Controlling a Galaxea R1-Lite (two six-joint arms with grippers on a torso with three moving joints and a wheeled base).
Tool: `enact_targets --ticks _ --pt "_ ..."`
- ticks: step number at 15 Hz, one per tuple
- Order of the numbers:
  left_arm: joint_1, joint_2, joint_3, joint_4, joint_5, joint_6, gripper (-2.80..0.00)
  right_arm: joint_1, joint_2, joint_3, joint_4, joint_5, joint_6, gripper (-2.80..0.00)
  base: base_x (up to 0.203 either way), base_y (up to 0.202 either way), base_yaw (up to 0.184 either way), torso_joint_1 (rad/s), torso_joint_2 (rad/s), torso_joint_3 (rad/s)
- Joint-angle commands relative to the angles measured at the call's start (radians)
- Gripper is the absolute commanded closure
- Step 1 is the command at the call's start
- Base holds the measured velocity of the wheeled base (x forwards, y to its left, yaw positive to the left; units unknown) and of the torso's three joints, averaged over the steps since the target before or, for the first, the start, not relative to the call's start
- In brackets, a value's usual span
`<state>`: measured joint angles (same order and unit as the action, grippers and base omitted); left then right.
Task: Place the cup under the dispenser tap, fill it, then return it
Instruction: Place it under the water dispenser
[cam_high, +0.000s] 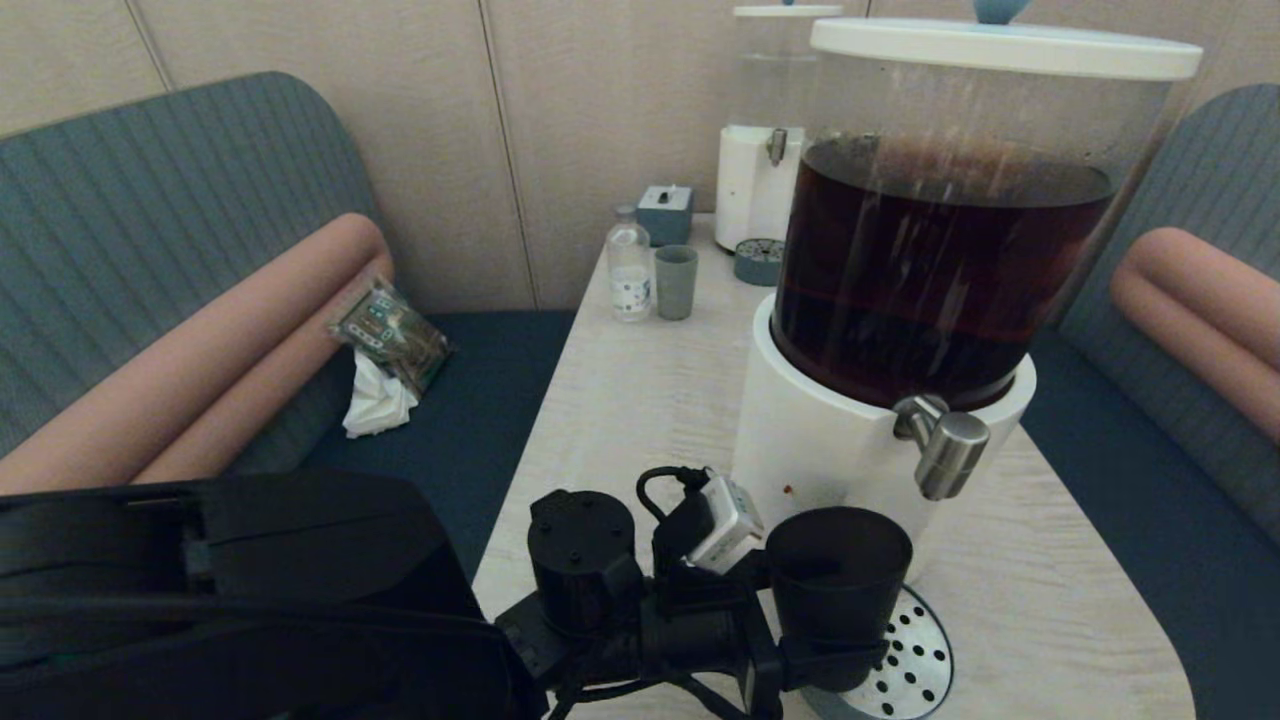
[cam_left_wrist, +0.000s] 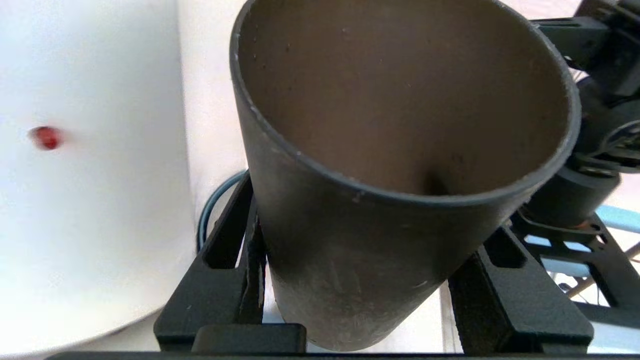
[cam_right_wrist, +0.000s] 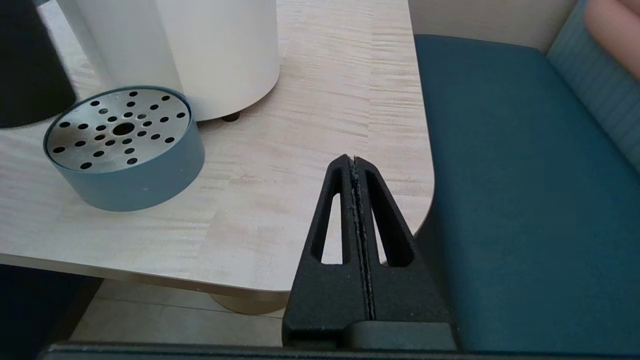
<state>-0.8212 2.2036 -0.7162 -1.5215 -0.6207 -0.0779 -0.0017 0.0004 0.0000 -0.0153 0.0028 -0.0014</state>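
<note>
— Where is the cup right now?

— My left tool (cam_high: 800, 640) is clamped on the plain black tapered tumbler (cam_high: 838, 580), one finger on each side of its lower wall. It looks empty inside. It sits just beside the white base of the big clear-tank dispenser (cam_high: 800, 450), over the near edge of the round perforated steel drip tray (cam_high: 915, 665).

— And the tap?

— The short brushed-steel spout (cam_high: 945, 450) is above and further out from my tool than the tumbler's mouth. I judge the cup is not yet under it.

— What worries you?

— Stopping short. If the rim is off-centre, the dark brown liquid would run down the outer wall onto the tray and the pale wood worktop (cam_high: 640, 400). I also grip low on a tapered wall, so the tumbler could tip or slide between my fingers once it gets heavy. Brushing the white base while shifting could twist it too.

— Your other arm?

— My right tool (cam_right_wrist: 357, 165) hangs off the worktop's corner, fingers pressed together, holding nothing.
</note>
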Motion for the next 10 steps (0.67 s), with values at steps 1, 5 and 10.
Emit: enact_targets --ticks 1,5,10 --pt "-0.010 0.041 -0.030 -0.009 -0.002 -0.004 0.00 0.000 -0.003 0.006 0.000 0.000 -0.002 0.00 0.000 0.000 0.000 0.000 0.00 0.000" --pt "-0.013 0.066 -0.061 -0.009 -0.002 -0.006 0.00 0.000 -0.003 0.006 0.000 0.000 -0.001 0.00 0.000 0.000 0.000 0.000 0.00 0.000" --pt "-0.027 0.100 -0.118 -0.009 -0.002 -0.007 0.00 0.000 -0.003 0.006 0.000 0.000 -0.002 0.00 0.000 0.000 0.000 0.000 0.00 0.000"
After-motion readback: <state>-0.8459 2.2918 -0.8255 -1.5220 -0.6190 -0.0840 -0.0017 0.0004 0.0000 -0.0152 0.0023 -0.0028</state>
